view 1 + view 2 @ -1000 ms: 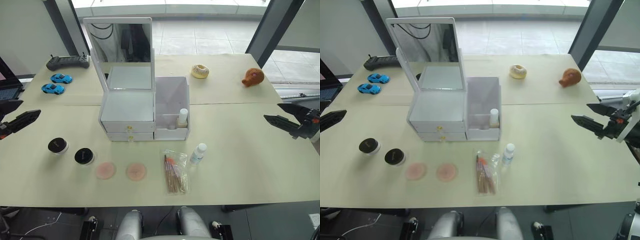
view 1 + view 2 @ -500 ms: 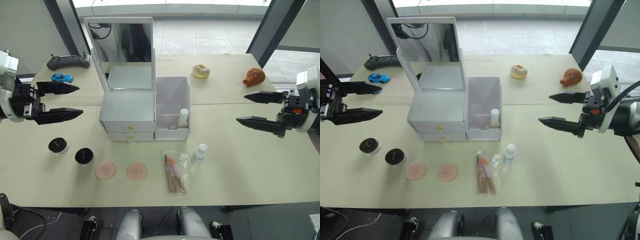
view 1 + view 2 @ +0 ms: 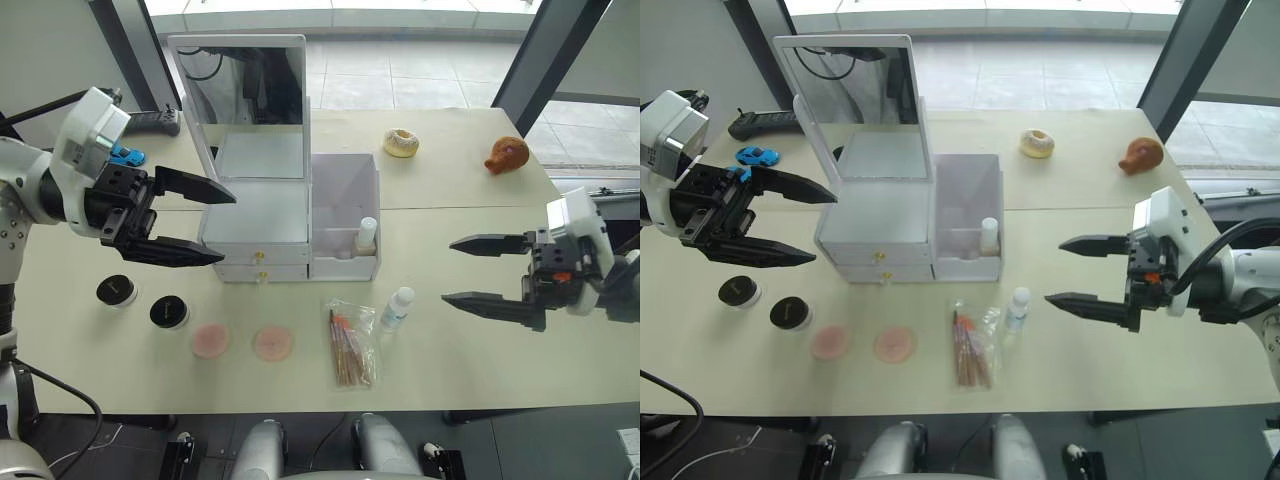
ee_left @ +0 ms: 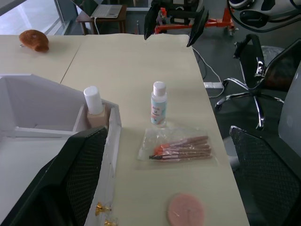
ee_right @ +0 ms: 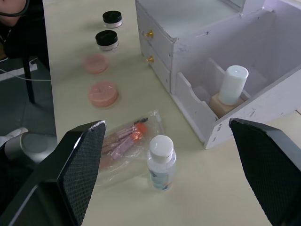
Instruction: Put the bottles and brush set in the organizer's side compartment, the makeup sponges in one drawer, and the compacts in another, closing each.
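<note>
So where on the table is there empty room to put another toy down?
Bare table lies right of the slim bottle, under the open right gripper, and between the donut and the brown toy. In front of the organizer it's crowded: compacts, sponges, brush set.

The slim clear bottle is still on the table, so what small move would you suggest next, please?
Probably ease the open right gripper down toward the slim bottle. It stands upright just outside the side compartment, where the peach bottle already sits, and that gripper is nearest.
</note>
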Robot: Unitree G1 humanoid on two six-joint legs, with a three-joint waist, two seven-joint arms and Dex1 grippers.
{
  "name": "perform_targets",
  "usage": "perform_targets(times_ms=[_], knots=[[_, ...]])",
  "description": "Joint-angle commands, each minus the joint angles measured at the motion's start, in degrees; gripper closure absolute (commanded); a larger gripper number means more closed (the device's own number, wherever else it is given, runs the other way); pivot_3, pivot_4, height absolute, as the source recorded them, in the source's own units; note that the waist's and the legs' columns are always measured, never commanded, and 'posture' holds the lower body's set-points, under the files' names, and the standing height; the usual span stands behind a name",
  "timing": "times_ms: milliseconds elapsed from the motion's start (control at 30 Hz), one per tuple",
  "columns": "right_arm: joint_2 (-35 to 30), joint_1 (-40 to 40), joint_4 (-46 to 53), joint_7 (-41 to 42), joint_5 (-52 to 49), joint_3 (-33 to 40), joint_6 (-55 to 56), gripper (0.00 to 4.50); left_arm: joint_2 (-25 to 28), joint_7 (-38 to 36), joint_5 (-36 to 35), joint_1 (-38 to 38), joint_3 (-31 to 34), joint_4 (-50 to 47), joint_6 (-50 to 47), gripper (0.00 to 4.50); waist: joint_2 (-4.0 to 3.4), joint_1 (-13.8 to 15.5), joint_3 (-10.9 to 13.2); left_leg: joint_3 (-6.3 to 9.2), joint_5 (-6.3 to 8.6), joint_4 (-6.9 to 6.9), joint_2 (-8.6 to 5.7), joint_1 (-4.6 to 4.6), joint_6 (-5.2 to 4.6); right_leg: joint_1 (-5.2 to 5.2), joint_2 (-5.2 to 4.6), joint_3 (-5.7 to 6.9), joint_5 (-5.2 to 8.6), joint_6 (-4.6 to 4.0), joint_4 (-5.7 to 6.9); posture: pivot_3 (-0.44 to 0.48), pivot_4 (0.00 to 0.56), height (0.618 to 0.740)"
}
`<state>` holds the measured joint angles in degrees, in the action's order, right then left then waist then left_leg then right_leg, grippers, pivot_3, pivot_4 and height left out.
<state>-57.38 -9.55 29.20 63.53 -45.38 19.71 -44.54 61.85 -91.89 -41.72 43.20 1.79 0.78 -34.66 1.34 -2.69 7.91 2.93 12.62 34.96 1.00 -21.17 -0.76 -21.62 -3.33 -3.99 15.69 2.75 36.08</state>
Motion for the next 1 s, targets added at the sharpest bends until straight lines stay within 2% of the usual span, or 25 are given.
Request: perform_targets(times_ms=[33, 433, 533, 633, 1000], knots=[[0.9, 1.24, 2.29, -2.85, 2.24, -2.37, 1.86, 0.05, 0.8, -0.61, -0.99, 1.04, -0.59, 0.27, 1.27, 0.0, 0.01, 0.1, 0.01, 0.0, 0.0, 0.0, 0.0, 0.0, 0.0, 0.01, 0.0, 0.0, 0.0, 0.0, 0.0, 0.0, 0.15, 0.74], [8.62, -0.97, -2.45, -10.07, 9.66, -12.62, 5.37, 0.05, 3.45, -0.61, -0.83, 1.66, -1.4, 1.41, 1.54, 0.0, 0.04, 0.2, 0.01, 0.02, 0.0, 0.03, 0.0, -0.04, 0.0, -0.02, 0.01, 0.01, 0.0, -0.01, -0.01, 0.0, 0.15, 0.74], [9.85, -1.52, -3.39, -10.31, 10.67, -13.95, 6.14, 0.62, 3.89, -0.61, -0.47, 1.58, -1.35, 1.48, 2.11, 0.0, 0.05, 0.11, 0.01, 0.02, 0.0, 0.03, 0.0, -0.04, 0.0, -0.03, 0.01, 0.01, -0.04, -0.07, 0.0, 0.0, 0.15, 0.74], [10.29, -1.06, -3.31, -9.93, 11.16, -14.97, 6.59, 1.58, 3.79, -0.61, 0.98, 1.2, -0.97, 1.45, 3.45, 0.0, 0.03, 0.11, 0.01, 0.03, 0.0, 0.02, 0.0, -0.02, 0.0, -0.03, 0.02, 0.01, -0.02, -0.03, 0.01, 0.0, 0.15, 0.74], [10.25, 3.1, -7.57, -6.24, 15.88, -16.08, 14.49, 1.58, 4.32, -0.61, -0.49, 1.63, -0.75, 1.53, 1.03, 0.0, 0.04, 0.05, 0.01, 0.02, 0.0, 0.03, 0.01, -0.01, 0.0, -0.02, 0.04, 0.01, -0.01, -0.02, 0.02, 0.0, 0.15, 0.74]])
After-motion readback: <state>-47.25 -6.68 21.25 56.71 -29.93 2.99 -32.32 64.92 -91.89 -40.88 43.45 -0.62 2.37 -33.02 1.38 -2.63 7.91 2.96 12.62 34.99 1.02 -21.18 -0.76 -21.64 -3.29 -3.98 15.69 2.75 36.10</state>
